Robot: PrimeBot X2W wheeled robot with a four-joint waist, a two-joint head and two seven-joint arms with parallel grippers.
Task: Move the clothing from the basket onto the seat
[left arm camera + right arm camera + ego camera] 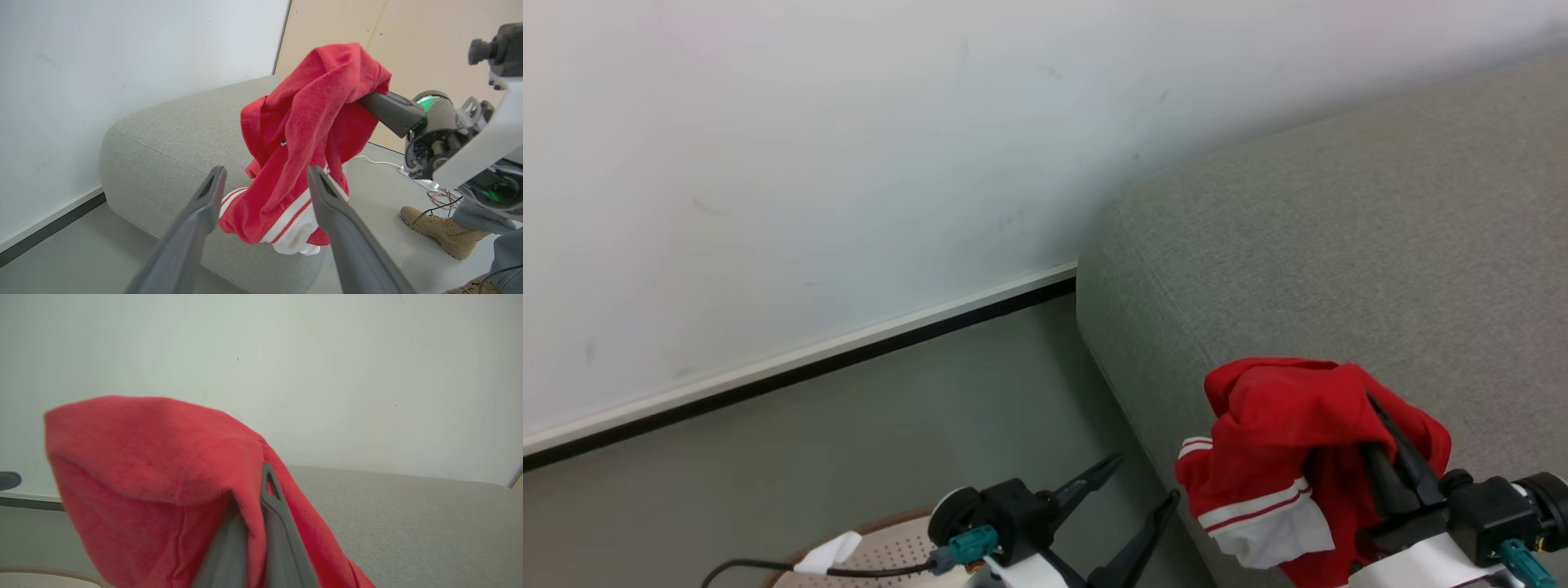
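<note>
A red garment [1282, 441] with white-striped trim hangs from my right gripper [1376, 425], which is shut on it, over the near edge of the grey seat [1339, 245]. In the right wrist view the red cloth [155, 465] drapes over the closed fingers [273, 510], with the seat [429, 522] behind. The left wrist view has the garment [302, 134] dangling beside the seat's rounded corner [163, 139]. My left gripper [1147, 482] stands open and empty to the left of the garment, above the floor. A sliver of the basket [882, 547], cream with a brown rim, peeks in at the bottom edge.
A white wall with a dark baseboard [849, 351] runs behind the seat. A person's tan boot [437, 228] stands on the floor beyond the seat, near a white cable [376, 162]. Grey floor lies between wall and seat.
</note>
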